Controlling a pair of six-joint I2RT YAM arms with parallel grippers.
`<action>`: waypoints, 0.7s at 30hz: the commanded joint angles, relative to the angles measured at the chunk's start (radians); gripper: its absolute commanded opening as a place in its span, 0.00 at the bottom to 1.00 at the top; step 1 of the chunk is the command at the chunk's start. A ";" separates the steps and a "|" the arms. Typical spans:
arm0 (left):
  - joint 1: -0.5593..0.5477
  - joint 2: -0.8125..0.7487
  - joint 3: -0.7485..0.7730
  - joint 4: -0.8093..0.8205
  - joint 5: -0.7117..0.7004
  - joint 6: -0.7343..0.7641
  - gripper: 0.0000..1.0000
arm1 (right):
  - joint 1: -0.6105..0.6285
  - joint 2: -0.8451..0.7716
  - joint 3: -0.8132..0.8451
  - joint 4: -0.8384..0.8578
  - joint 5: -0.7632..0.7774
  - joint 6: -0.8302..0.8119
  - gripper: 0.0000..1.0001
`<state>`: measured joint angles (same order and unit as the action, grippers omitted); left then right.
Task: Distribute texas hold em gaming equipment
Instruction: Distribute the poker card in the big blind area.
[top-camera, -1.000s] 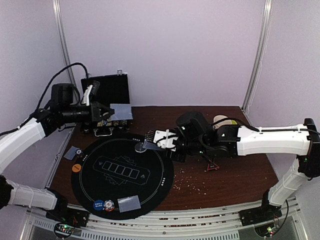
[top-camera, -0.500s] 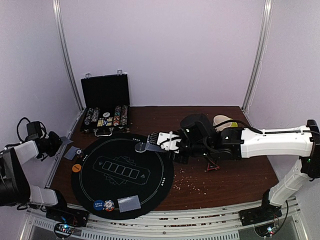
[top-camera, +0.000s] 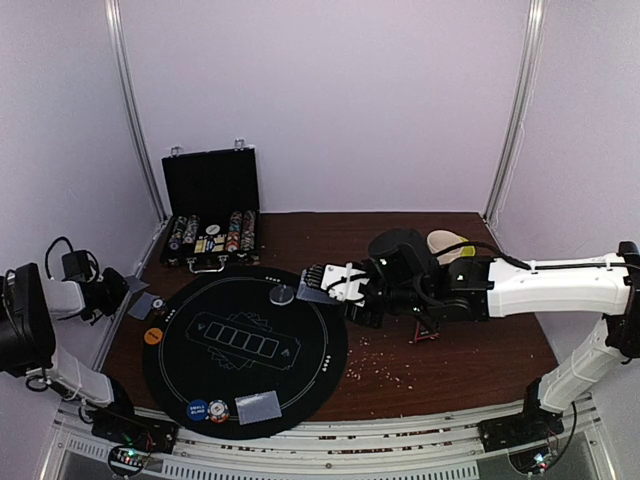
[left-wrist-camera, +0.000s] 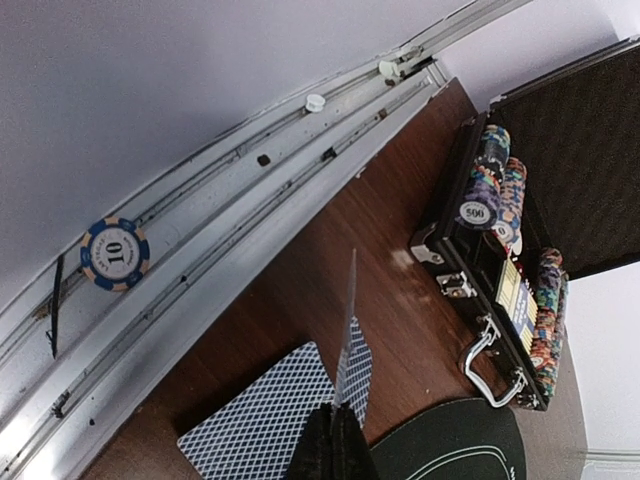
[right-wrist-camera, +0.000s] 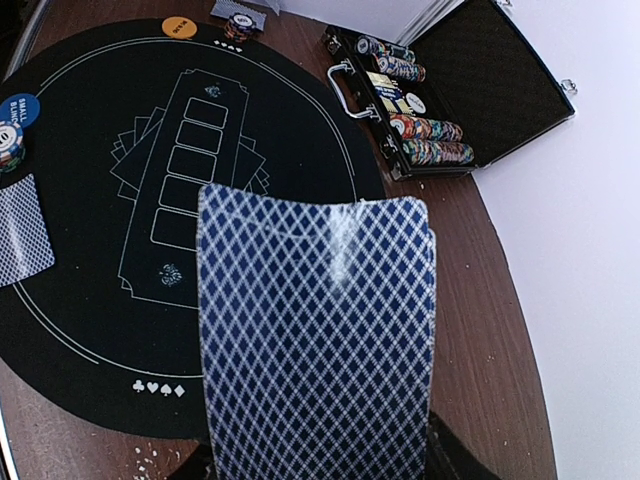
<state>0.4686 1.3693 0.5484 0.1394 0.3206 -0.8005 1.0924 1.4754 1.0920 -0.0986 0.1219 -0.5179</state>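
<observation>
Left gripper (left-wrist-camera: 335, 448): pinching single playing card (left-wrist-camera: 347, 330) edge-on near table (left-wrist-camera: 400, 290) edge; release here risks loss into side rail (left-wrist-camera: 230, 235). Right gripper (top-camera: 322, 285): clamped on blue-backed cards (right-wrist-camera: 315, 330); stack may slip

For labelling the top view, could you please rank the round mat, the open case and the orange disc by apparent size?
Largest to smallest:
round mat
open case
orange disc, by far the smallest
</observation>
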 joint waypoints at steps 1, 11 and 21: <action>0.010 0.024 -0.044 0.081 0.035 -0.010 0.00 | -0.006 -0.031 -0.002 0.015 -0.005 0.006 0.49; 0.010 0.033 -0.064 0.058 0.006 0.012 0.00 | -0.008 -0.035 0.001 0.004 -0.005 0.010 0.49; 0.010 0.070 -0.046 -0.005 0.009 0.054 0.00 | -0.008 -0.038 0.004 0.002 -0.004 0.009 0.49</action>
<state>0.4698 1.4220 0.4953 0.1497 0.3347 -0.7792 1.0924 1.4754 1.0920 -0.0998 0.1219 -0.5175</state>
